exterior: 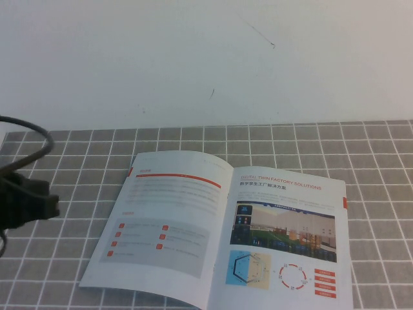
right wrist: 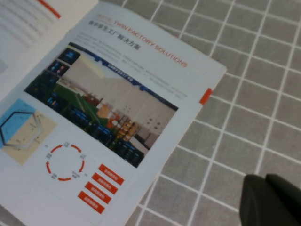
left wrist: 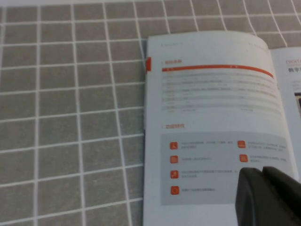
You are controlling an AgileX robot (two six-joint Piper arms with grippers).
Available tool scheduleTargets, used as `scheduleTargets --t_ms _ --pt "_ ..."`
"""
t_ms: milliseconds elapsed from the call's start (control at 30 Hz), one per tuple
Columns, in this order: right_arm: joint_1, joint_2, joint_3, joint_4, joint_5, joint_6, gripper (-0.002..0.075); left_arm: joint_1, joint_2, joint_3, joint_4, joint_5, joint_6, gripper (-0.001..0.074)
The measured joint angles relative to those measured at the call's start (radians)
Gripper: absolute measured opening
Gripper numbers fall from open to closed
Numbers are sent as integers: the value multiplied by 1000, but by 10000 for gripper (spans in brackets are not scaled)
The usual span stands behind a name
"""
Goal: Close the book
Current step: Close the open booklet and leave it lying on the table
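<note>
Grey tiled table covering is occupied at its near middle by the book, which is laid flat and spread wide, both pages turned upward. The left gripper is seen near the left page's lower part. The right gripper is seen over bare tiles beside the right page's outer edge. How far either gripper is parted cannot be told.

High view looks down on the book; close wrist views share it: left pincer over left page, right pincer beside right page.
</note>
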Motion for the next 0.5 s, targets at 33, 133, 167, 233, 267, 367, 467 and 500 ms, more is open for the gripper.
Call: scheduleTargets --t_ms 33,133,167,233,267,367,467,500 --pt "0 34 -5 33 -4 -27 -2 0 27 -3 -35 7 26 -4" --pt "0 143 -22 183 -17 -158 -2 0 119 -7 -161 10 131 -4" --pt "2 178 -27 232 -22 -211 -2 0 152 -7 -205 10 176 -4" --pt "22 243 -45 333 -32 -300 -2 0 213 -9 -295 10 250 -4" --pt "38 273 -57 370 -40 -329 -2 0 245 -10 -342 10 284 -4" --pt "100 358 -102 421 -62 -368 -2 0 341 -21 -445 21 371 -4" --pt "168 451 -144 437 -94 -377 -2 0 435 -58 -482 31 417 -4" --pt "191 486 -154 444 -112 -378 -2 0 466 -75 -484 31 427 -4"
